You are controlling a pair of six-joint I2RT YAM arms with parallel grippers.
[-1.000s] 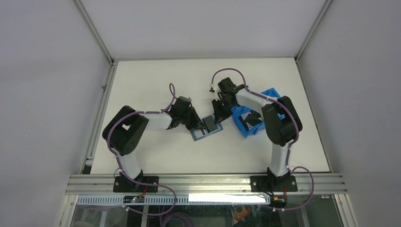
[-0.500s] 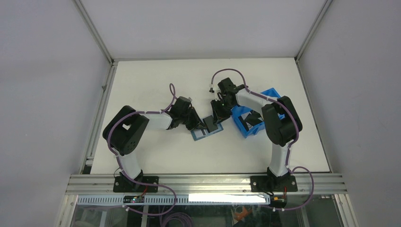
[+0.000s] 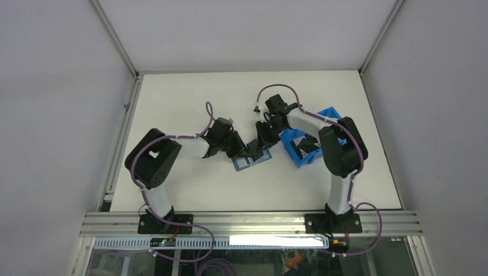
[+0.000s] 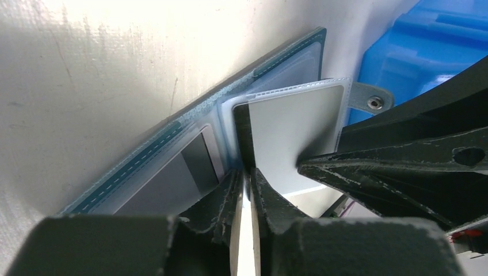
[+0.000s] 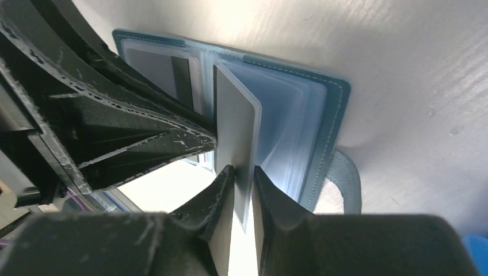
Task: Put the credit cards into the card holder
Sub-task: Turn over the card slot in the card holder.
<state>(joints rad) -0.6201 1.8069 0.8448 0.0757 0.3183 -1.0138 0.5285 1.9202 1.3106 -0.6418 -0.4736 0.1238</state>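
The teal card holder [image 3: 247,164] lies open on the table between both grippers. One clear pocket leaf stands up from it with a pale grey credit card [image 4: 293,132] in it. My left gripper [image 4: 248,171] is slightly open at the near edge of that leaf. From the other side, my right gripper [image 5: 244,169] is slightly open around the leaf's lower corner. Another grey card with a dark stripe [image 4: 178,175] sits in a flat pocket. Dark credit cards [image 3: 311,144] lie in the blue bin [image 3: 329,114].
The blue plastic bin [image 4: 437,40] stands right beside the holder's snap tab [image 4: 371,102]. The two grippers [image 3: 246,150] [image 3: 260,142] nearly touch over the holder, and the right gripper's fingers [image 4: 403,167] fill the right side of the left wrist view.
The right gripper has edged a little left toward the left gripper over the holder. The left arm has hardly moved.
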